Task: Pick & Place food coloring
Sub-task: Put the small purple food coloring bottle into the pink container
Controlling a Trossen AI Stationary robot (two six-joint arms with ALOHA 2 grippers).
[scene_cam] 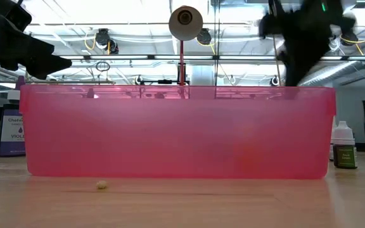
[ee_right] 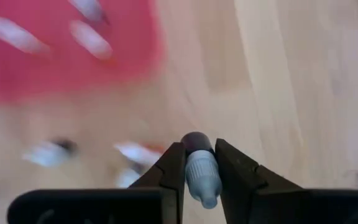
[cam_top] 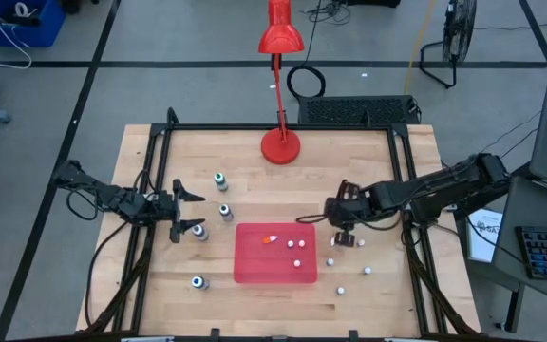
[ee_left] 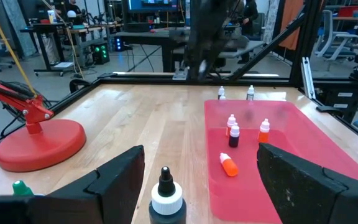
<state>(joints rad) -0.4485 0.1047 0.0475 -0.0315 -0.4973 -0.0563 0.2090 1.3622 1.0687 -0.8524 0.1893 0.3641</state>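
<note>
The food coloring is several tiny dropper bottles. Some lie in the red tray (cam_top: 254,271), among them an orange one (cam_top: 271,239). Others stand on the table to the left of the tray (cam_top: 224,211) and to its right (cam_top: 331,261). My right gripper (cam_top: 343,228) hangs beside the tray's right edge, shut on a dark bottle with a pale cap (ee_right: 199,165). My left gripper (cam_top: 196,210) is open near the table's left side. A white-capped bottle (ee_left: 166,198) stands upright just ahead of its spread fingers, untouched. My right gripper pinches the small bottle by its pale cap (ee_right: 200,171) between its two fingers, which point down from above. The dark body (ee_right: 196,141) sticks out below the fingertips and the nozzle points up toward the wrist. The bottle looks lifted clear of the table.
A red desk lamp stands on its round base (cam_top: 280,145) at the table's far middle. A teal-capped bottle (cam_top: 220,180) and another bottle (cam_top: 198,281) stand left of the tray. Loose bottles (cam_top: 367,270) dot the wood to the right. Black frame rails border the table.
</note>
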